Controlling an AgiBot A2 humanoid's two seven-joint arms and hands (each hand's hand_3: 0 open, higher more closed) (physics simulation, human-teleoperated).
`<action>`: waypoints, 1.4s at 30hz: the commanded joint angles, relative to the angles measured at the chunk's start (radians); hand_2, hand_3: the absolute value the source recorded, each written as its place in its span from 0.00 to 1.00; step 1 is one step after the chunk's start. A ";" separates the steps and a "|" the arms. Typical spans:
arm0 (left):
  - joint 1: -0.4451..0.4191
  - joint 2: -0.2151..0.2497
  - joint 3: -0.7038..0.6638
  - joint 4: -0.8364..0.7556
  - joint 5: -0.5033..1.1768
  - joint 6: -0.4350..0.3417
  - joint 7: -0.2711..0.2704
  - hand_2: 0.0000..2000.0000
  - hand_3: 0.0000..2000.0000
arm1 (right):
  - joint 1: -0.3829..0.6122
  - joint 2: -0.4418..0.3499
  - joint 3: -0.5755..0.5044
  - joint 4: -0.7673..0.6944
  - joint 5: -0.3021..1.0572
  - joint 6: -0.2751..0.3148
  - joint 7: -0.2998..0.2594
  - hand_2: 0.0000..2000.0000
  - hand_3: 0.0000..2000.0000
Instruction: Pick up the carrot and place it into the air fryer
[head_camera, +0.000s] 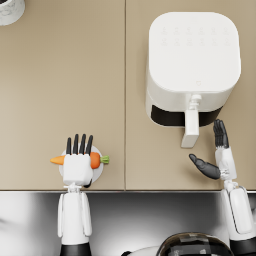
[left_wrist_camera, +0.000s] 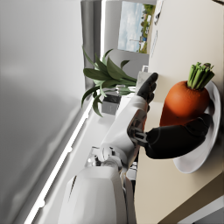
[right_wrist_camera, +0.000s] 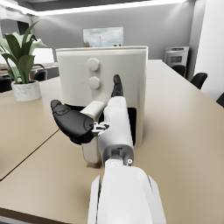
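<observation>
Lower left: my left hand, fingers spread over the orange tapered carrot on its white round plate, should close mid-body; right hand spread beside the white boxy air fryer.

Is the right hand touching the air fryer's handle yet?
Apart. The head view shows bare table between the right hand and the air fryer's handle; the fingers are spread beside it.

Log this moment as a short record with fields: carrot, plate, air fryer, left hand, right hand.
carrot: lies across the plate, green top toward the air fryer
plate: white, near the table's front edge
air fryer: white, handle facing the robot
left hand: over the carrot, fingers straight; grip not clear
right hand: open beside the fryer handle, holding nothing
</observation>
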 joint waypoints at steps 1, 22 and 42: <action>0.017 0.001 0.037 0.057 0.001 0.006 0.002 0.00 0.00 | 0.014 -0.007 -0.003 0.006 0.000 0.000 0.000 0.00 0.00; 0.080 -0.013 -0.027 -0.284 -0.215 0.447 0.080 1.00 1.00 | 0.035 -0.053 0.091 -0.263 0.000 0.000 0.000 0.00 0.00; 0.074 0.003 0.032 -0.289 -0.369 0.450 0.081 1.00 1.00 | 0.185 -0.068 0.388 -0.415 0.012 -0.174 0.004 1.00 1.00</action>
